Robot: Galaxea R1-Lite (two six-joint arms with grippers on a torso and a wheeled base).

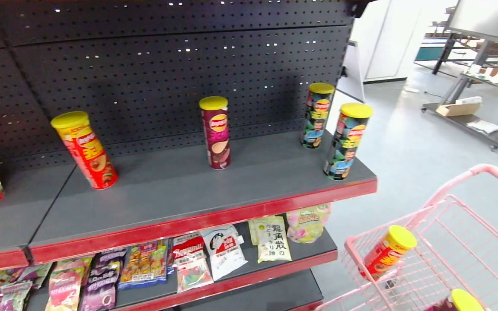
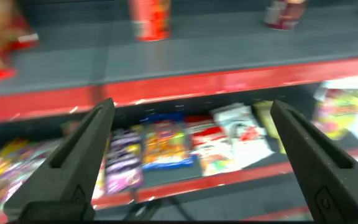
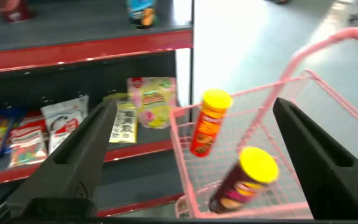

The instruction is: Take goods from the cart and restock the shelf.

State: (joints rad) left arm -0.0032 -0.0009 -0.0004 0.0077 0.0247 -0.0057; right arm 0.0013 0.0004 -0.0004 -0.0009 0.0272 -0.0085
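Four chip cans [image 1: 84, 149] [image 1: 215, 131] [image 1: 316, 115] [image 1: 346, 140] on shelf [image 1: 180, 190]; two cans [image 1: 387, 252] [image 1: 463, 301] in cart [image 1: 474, 170].

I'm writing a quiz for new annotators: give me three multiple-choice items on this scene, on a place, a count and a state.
1. Where does the pink cart stand?
A. at the shelf's left end
B. at its right end
C. behind the shelf
2. How many cans stand on the upper shelf?
A. two
B. six
C. four
3. What state is the right gripper in?
A. open, empty
B. shut on a can
C. shut on a bag
1 B: the head view shows it past the right end.
2 C: one red can, one maroon can, two patterned cans.
3 A: its fingers stand wide apart, nothing between them.
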